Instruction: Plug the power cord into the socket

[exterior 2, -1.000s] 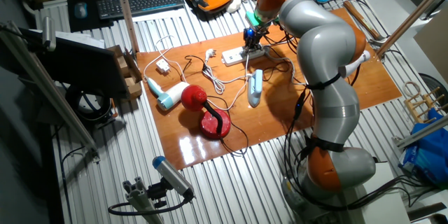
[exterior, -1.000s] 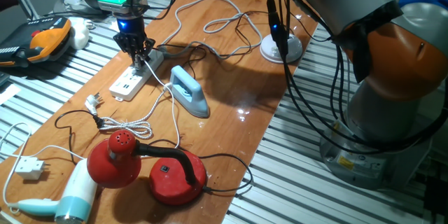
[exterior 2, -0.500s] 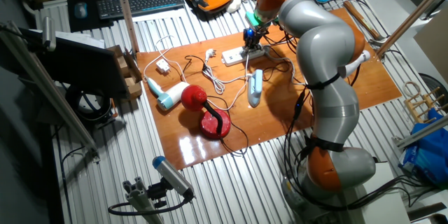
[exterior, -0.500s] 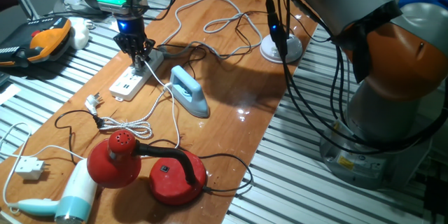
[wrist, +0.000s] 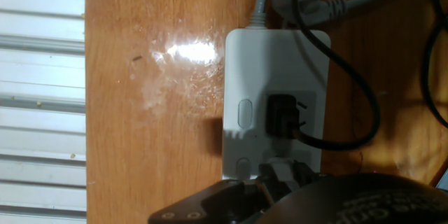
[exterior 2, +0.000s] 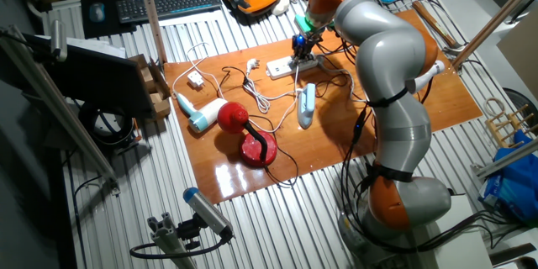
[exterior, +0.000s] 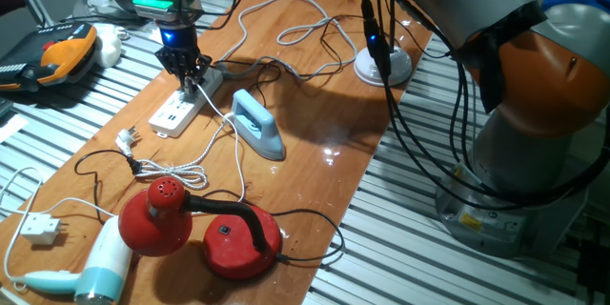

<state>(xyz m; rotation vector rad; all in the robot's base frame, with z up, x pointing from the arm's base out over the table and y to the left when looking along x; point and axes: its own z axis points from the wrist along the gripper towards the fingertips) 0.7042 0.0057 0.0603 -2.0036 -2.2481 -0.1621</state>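
The claw (exterior: 190, 73) stands over the far end of the socket (exterior: 174, 111), clamped on the small white plug of the power cord (exterior: 229, 129), which trails toward the blue iron (exterior: 257, 123). The socket lies at the bench's (exterior: 324, 181) far left, and a black plug (wrist: 282, 115) sits in one outlet.

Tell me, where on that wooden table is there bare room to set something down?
Bare wood lies right of the iron, below the white lamp base. It is crowded around the power strip, where the gripper hangs, and among the cords near the red lamp.
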